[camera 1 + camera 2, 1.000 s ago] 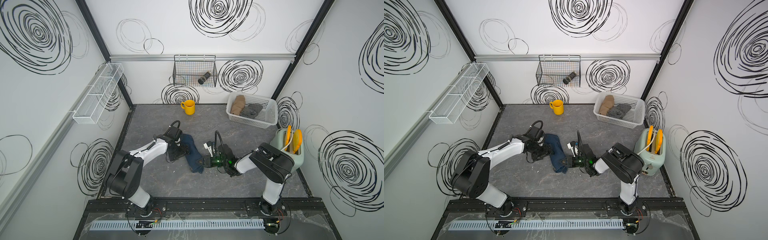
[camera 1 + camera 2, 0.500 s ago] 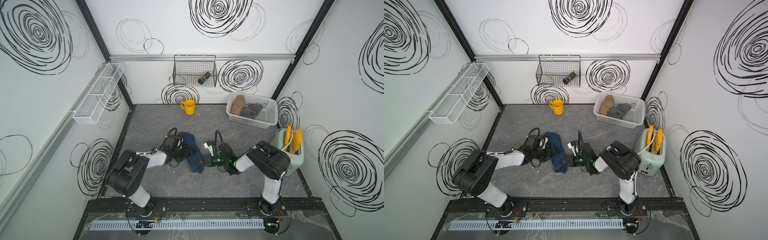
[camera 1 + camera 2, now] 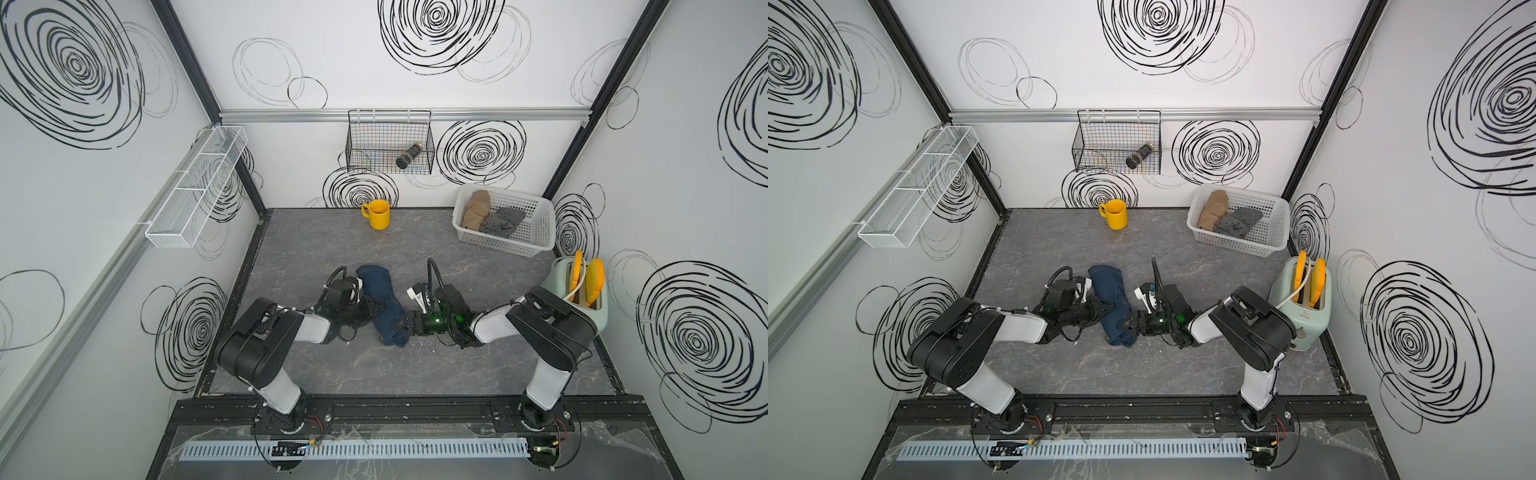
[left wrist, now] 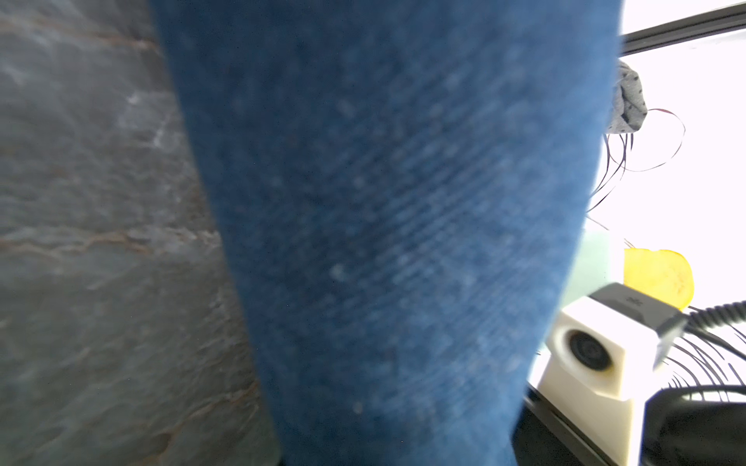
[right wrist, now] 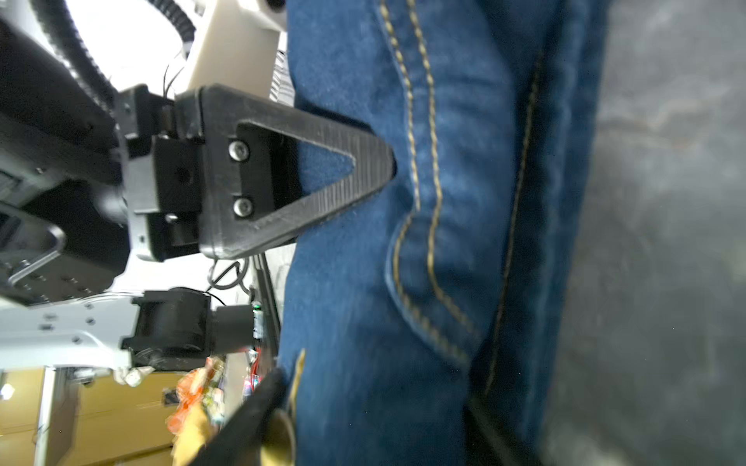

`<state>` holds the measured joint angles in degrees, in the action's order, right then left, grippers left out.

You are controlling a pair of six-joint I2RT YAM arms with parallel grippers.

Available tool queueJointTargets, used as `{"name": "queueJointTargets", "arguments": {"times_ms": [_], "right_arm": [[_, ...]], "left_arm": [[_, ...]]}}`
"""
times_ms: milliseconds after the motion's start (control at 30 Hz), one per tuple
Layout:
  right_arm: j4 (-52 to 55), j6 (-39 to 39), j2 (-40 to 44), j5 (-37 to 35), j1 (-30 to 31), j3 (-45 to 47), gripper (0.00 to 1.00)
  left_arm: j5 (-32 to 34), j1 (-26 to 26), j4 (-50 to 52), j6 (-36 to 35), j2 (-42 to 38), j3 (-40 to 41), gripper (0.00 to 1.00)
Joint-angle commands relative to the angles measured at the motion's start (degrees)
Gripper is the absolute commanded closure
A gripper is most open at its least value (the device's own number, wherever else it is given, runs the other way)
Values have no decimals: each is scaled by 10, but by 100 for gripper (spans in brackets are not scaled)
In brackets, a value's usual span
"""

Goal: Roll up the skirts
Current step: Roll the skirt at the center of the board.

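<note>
White walls (image 3: 332,50) scrawled with black swirls enclose a dark grey marbled tabletop (image 3: 457,270). At its centre the denim skirt (image 3: 382,297) lies bunched into a long strip. Its long axis runs from the back wall toward the front rail, the near end skewed rightward. The left gripper (image 3: 371,306) meets its left edge. Only the right wrist view shows one triangular finger (image 5: 371,173) lying over the cloth, its mate hidden, but the jaws have closed on it. The right gripper (image 3: 402,328) has its jaws spread wide about the near end. Far right, a white basket (image 3: 536,239) holds the tan skirt (image 3: 476,208) and the dotted grey skirt (image 3: 503,220).
</note>
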<state>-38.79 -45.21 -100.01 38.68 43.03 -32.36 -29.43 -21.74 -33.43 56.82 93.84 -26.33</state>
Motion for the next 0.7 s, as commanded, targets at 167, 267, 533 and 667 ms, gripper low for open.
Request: {"name": "queueJointTargets", "arguments": {"times_ms": [167,267,533,667], "right_arm": [[327,108,115,-59,-67,-9,2],[365,134,81,-33,-88,-52,2],[282,135,-6,89,-91,-94,1],[261,124,-47,105,-86,-100,0]], "left_arm": [[36,-6,14,-9,-10,10,100],[42,-25,32,-28,-17,-4,100],[24,-56,51,-47,-38,-9,100],[-12,-55,12,-23,-35,0,100]]}}
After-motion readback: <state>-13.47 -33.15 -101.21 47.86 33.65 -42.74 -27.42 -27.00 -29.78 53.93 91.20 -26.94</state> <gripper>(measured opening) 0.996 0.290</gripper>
